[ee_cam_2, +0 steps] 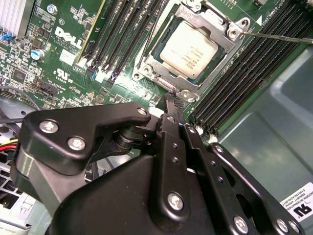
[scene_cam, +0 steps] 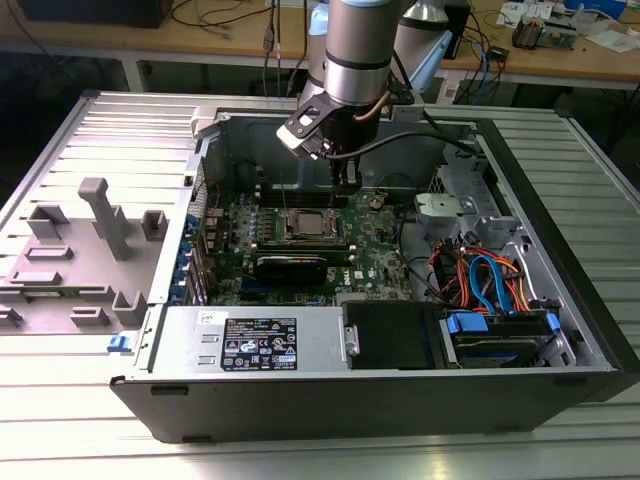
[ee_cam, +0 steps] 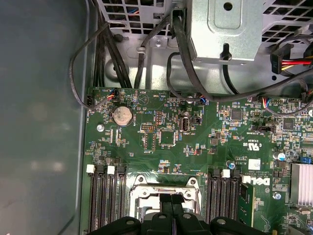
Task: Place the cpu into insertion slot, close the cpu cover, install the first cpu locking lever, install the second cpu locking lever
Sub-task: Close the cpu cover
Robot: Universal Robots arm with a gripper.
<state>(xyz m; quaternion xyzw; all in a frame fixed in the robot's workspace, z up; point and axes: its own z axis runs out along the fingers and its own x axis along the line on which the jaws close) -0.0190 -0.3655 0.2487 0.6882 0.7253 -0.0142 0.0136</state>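
Hovers, jaws pinched together on nothing, just beside a corner of the thin silver metal frame (ee_cam_2: pixel 157 62) lying around the silvery-grey square chip (ee_cam_2: pixel 190 49).

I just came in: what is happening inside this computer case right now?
A robot arm reaches into the open case. Its shut claw hangs at the edge of the insertion slot on the green motherboard. The cpu already lies in the slot, with the cpu cover down over it.
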